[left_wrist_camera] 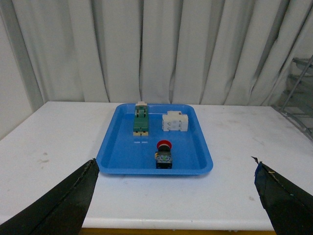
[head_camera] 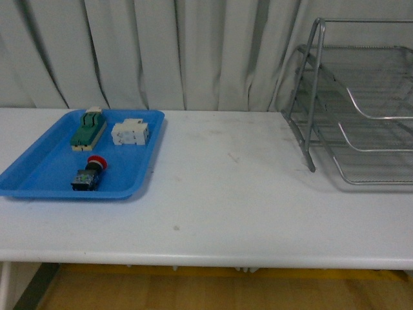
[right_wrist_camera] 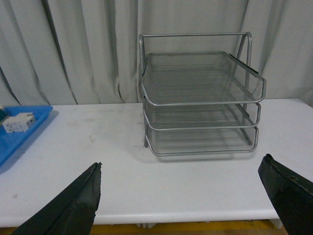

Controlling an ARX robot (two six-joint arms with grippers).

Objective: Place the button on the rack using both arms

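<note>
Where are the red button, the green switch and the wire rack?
button (head_camera: 90, 173): front view, where its red cap meets the dark body.
green switch (head_camera: 88, 130): front view, middle of its green top.
rack (right_wrist_camera: 195, 35): right wrist view, top bar of its tube frame.

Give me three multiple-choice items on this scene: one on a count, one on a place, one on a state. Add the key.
1. How many tiers has the rack? A two; B three; C four.
2. Where does the button lie? A in the blue tray; B on the rack's top tier; C on the rack's bottom tier.
3. The left end effector is: A shut on the button; B shut, empty; C open, empty.
Key: 1 B, three mesh shelves are stacked in its frame; 2 A, its red cap shows inside the tray's rim; 3 C, its jaws stand wide apart with nothing between.
</note>
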